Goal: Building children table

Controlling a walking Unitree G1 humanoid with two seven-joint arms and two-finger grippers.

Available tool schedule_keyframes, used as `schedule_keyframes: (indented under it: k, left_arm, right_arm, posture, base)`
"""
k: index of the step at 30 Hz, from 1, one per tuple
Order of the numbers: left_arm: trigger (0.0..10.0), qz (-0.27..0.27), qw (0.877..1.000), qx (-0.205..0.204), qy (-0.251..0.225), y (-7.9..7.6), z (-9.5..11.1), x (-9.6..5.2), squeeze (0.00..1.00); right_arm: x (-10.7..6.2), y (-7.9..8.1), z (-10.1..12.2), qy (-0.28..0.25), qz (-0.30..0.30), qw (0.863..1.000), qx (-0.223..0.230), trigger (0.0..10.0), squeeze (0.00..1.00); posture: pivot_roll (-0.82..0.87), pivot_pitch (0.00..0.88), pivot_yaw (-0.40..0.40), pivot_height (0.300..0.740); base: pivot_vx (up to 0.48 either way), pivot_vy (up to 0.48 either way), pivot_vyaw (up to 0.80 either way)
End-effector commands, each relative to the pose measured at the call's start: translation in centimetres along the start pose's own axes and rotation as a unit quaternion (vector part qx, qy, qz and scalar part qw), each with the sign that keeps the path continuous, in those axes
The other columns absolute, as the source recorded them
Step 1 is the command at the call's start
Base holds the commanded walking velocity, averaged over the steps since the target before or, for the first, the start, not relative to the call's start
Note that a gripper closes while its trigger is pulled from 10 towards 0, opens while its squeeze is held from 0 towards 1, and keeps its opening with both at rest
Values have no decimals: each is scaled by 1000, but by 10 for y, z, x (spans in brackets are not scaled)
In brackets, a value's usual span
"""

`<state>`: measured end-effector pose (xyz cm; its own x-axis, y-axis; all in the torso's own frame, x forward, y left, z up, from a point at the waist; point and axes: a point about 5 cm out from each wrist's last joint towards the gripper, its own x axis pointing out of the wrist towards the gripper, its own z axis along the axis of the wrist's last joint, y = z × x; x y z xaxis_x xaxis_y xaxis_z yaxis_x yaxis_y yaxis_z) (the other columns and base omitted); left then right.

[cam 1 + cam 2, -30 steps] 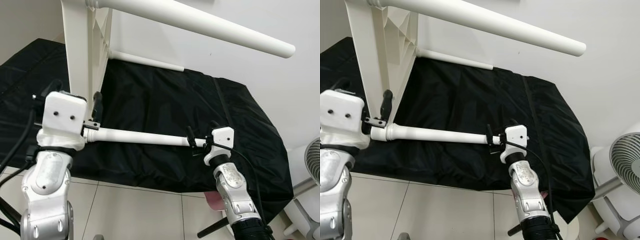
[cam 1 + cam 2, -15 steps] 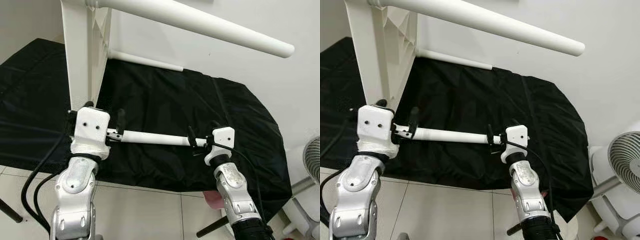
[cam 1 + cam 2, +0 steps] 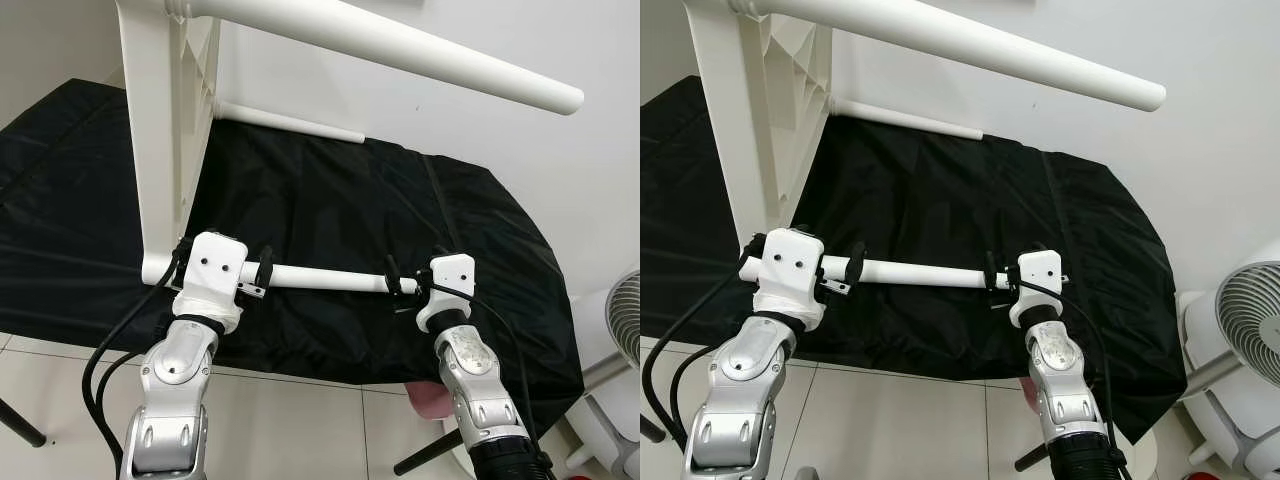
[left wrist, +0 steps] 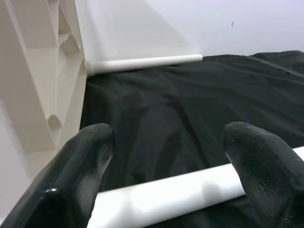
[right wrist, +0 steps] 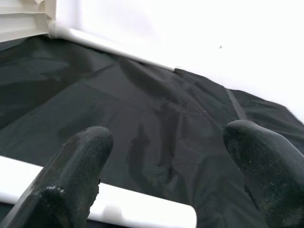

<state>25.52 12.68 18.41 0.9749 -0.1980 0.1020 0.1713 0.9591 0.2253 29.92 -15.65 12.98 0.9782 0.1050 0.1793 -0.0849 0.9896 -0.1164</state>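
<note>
left gripper [image 3: 262, 277]: at 7 o'clock of the head view, nearest the robot; its two black fingers [image 4: 83, 164] stand apart along the long white round table leg [image 3: 325, 279] and do not press it, so the jaws read as released

right gripper [image 3: 397, 288]: at 5 o'clock, level with the left one; fingers [image 5: 78, 164] likewise spread at the leg's free end, released, not clenched

white leg: lies level between the two grippers above the black cloth sheet [image 3: 340, 210], its left end reaching toward the corner of the white plastic tabletop frame [image 3: 160, 150]; whether that end is already seated in the corner socket I cannot tell, since the left wrist housing hides the joint

tabletop frame: stands on edge at 10 to 11 o'clock, ribbed underside facing right, its lower corner just beside the left gripper

second leg [image 3: 400, 50]: already fitted, jutting from the frame's top corner toward 2 o'clock

third leg [image 3: 290, 122]: farther back at 12 o'clock, running from the frame's far lower corner along the cloth by the white wall [image 3: 520, 150]

fan [image 3: 1245, 330]: white, at 4 o'clock, well apart

step in hand: fitting the near leg to the frame's lower corner, by my reading

next move calls for: both jaws to close on the leg, its left end held true to the socket, then a push or twist toward 9 o'clock; a loose hold risks the leg dropping onto the cloth
</note>
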Motion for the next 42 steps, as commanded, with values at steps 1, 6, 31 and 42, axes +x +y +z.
schedule_keyframes:
  k: [1,6,31,42]
  left_arm:
    - [10000,26,998,-59,15,-11,-7,2,1000]
    - [10000,-39,992,-99,62,-27,-21,7,0]
    - [10000,20,934,-291,208,-22,-37,31,0]
    - [10000,-6,941,-275,197,-23,-33,20,0]
  right_arm:
    - [1,-6,2,-4,-15,1000,-6,10000,1000]
    - [4,-7,4,2,-10,1000,-20,10000,0]
    - [26,-12,79,-151,51,976,-152,10000,0]
    - [18,-4,74,-150,55,977,-142,10000,0]
  posture:
    - [13,0,-146,740]
    - [8,0,-139,740]
    - [20,0,-93,740]
    - [22,0,-101,740]
  base:
    - [0,0,0]
    - [0,0,0]
    - [0,0,0]
    - [0,0,0]
